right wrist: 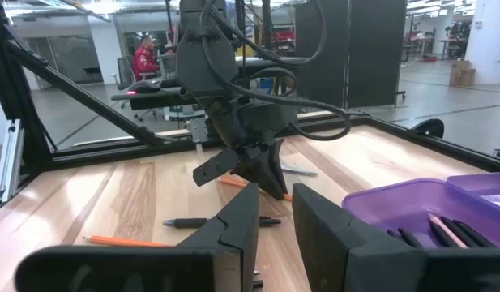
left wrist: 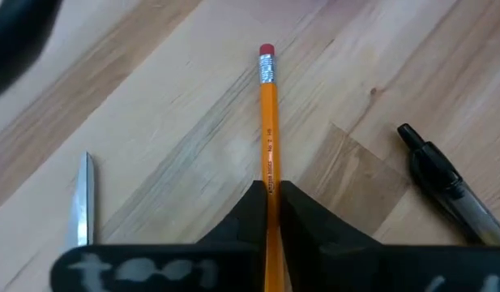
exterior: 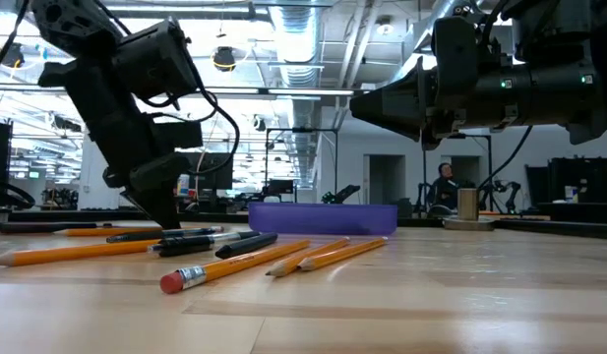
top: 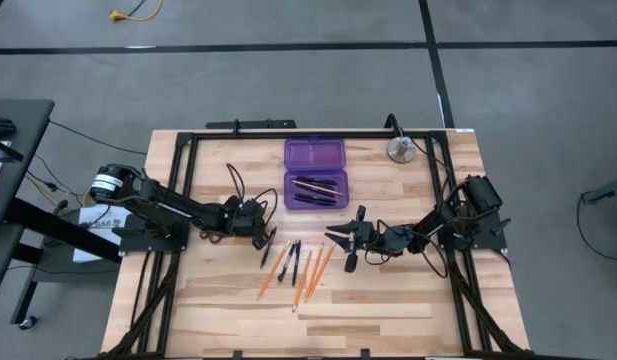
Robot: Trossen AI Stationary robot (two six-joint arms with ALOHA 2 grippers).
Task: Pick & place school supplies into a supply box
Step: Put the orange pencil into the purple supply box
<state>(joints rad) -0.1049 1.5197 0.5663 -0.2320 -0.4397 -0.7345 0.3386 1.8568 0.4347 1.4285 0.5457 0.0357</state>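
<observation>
High view: bare tabletop [top: 388,300] lies below the pencils; left gripper [top: 265,240] clamps a pencil [left wrist: 268,122], right gripper [top: 340,236] hovers part-open, empty, beside the purple box [top: 315,172].

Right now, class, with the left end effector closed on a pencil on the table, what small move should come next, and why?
Probably a short lift straight up. The left end effector is shut on an orange pencil that lies on the table, with a black pen close by. Raising it first should clear the neighbours before carrying it to the purple supply box.
</observation>
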